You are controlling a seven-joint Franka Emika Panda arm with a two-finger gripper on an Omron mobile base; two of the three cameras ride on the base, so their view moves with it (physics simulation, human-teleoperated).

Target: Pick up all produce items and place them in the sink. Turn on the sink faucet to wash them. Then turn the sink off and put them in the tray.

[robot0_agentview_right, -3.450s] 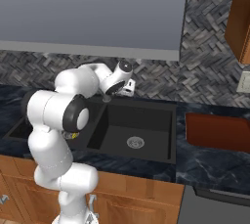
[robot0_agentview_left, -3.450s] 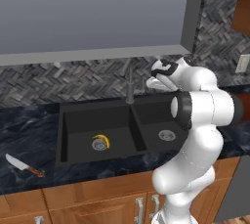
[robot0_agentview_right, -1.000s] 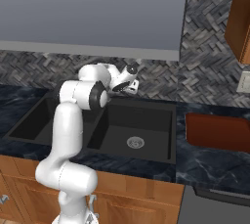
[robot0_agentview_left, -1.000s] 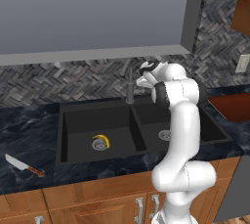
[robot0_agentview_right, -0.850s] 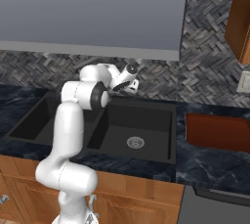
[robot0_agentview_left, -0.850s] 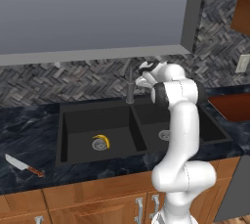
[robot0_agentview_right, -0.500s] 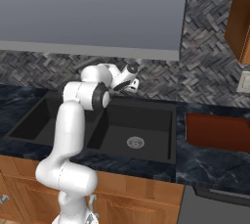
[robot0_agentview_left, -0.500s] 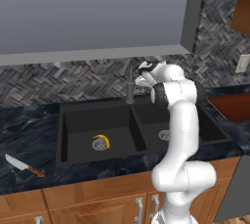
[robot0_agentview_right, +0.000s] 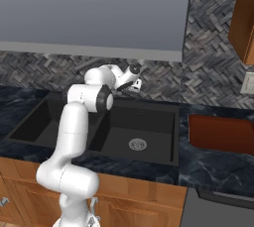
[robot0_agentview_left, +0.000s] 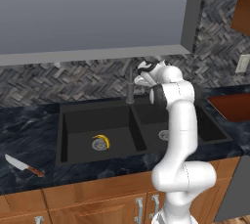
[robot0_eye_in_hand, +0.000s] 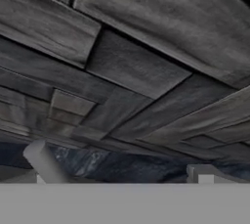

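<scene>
So the gripper (robot0_agentview_left: 142, 74) is sitting up at the back of the sink (robot0_agentview_left: 78, 157), jaws spread wide with nothing in them, right next to the top of the faucet (robot0_agentview_left: 130, 89). From the hand view it's mostly staring at the herringbone backsplash (robot0_eye_in_hand: 127, 71), with the finger tips (robot0_eye_in_hand: 44, 162) poking up at the bottom, so it's hard to say whether a tip is actually touching the lever or just beside it.

Going by the task, it looks like the faucet step is the one in hand. That lever is thin, stiff metal and probably slick, so a push with one finger near the free end should work better than trying to pinch it. Not much force needed, I'd guess.

The banana (robot0_agentview_left: 103, 140) is lying in the left basin, touching the drain ring (robot0_agentview_left: 98, 144), well below the hand and off to the left in the left base view. It's light and a bit soft, curved too, so when it's time to grab it the jaws should be closing across the middle of the curve, gently, or it'll squish or roll out.

The tray (robot0_agentview_right: 221, 134) is sitting on the counter (robot0_agentview_right: 208, 164) to the right of the sink, well apart from both hand and banana. A knife (robot0_agentview_left: 22, 164) is lying on the counter left of the sink; not produce, leave it.
</scene>
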